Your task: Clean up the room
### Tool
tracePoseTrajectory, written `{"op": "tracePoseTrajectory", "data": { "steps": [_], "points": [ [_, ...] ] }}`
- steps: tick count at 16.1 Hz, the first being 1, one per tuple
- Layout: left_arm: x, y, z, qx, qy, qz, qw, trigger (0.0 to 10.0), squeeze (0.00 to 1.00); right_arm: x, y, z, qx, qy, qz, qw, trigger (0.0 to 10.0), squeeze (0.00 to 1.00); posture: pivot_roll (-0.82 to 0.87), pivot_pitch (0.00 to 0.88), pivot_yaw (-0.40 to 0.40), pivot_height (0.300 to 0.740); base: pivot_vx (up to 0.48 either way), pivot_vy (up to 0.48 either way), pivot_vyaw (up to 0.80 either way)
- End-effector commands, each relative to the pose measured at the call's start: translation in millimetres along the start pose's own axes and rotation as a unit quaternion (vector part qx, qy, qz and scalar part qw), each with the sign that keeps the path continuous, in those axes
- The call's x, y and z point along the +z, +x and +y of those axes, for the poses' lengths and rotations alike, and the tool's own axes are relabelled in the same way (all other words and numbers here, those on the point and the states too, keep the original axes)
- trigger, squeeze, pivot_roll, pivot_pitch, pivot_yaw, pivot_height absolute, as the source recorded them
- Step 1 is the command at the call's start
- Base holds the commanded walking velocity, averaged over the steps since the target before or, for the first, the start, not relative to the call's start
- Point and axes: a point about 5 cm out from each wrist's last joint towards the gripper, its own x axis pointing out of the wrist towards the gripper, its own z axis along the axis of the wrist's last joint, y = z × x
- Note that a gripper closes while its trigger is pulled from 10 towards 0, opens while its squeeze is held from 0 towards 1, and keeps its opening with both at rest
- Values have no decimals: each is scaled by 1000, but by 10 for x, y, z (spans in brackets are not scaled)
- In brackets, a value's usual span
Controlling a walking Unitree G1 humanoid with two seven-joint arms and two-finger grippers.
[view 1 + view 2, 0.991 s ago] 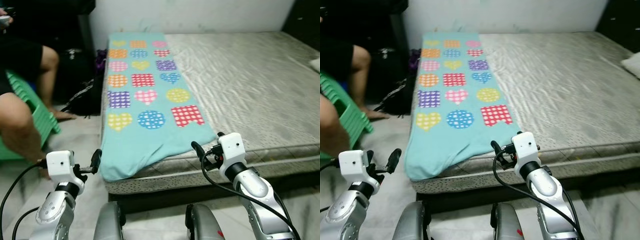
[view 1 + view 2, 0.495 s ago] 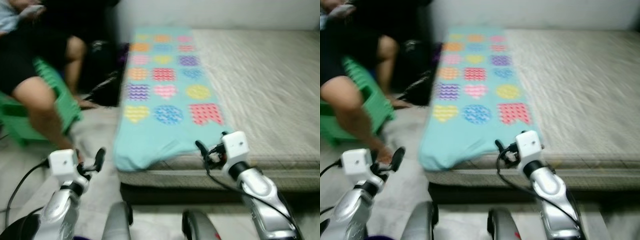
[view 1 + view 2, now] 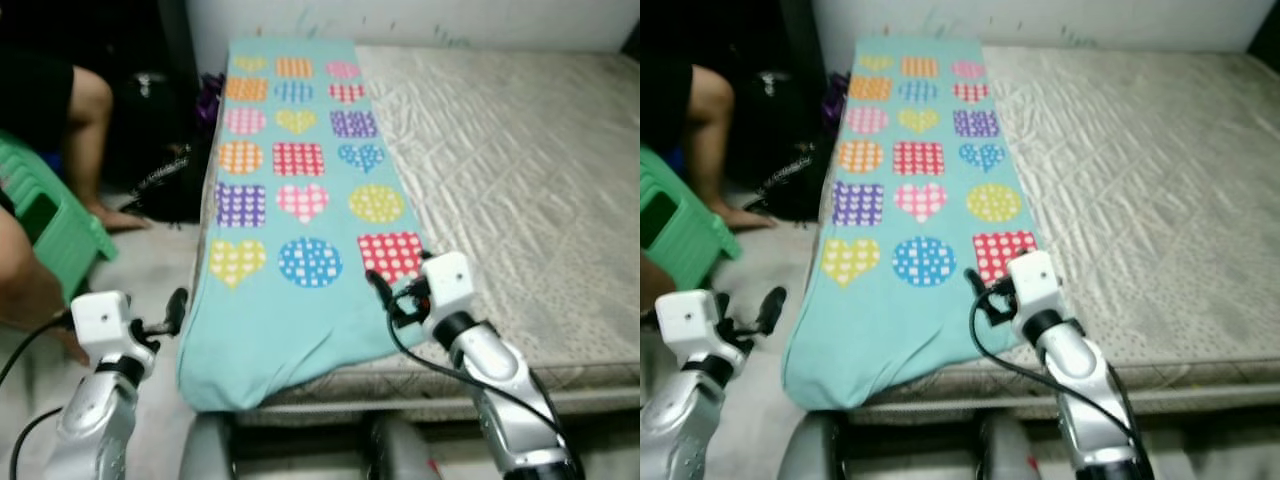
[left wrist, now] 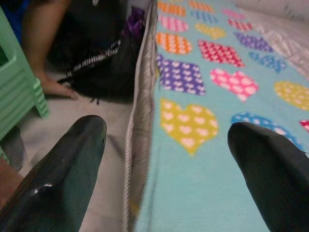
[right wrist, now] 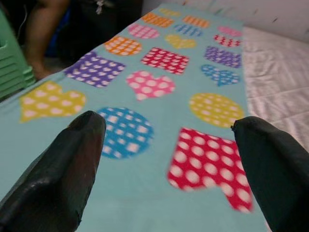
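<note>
- A bed [image 3: 520, 170] stands against a pale wall, covered by a wrinkled grey-beige sheet.
- A light blue blanket [image 3: 290, 200] lies flat along the bed's left side, printed with rows of coloured dotted hearts, circles and squares; its near end hangs a little over the front edge.
- The floor [image 3: 150, 260] beside the bed is pale; a green plastic stool [image 3: 50, 225] and a dark bag [image 3: 170, 185] rest on it.
</note>
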Motion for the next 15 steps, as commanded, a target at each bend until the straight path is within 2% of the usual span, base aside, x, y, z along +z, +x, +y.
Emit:
{"op": "tracePoseTrajectory", "data": {
  "steps": [1,15],
  "points": [
    [-81,-11,-79,-6,-7,19,1000,10000,0,-111,-90,-96,-21,0,22,1000,10000,0,-149,71,-6,571,0,0,0],
    [-150,-19,-42,29,-30,47,998,10000,0,-142,-88,-162,-31,-15,37,999,10000,0,-147,83,-13,571,0,0,0]
  ]
}}
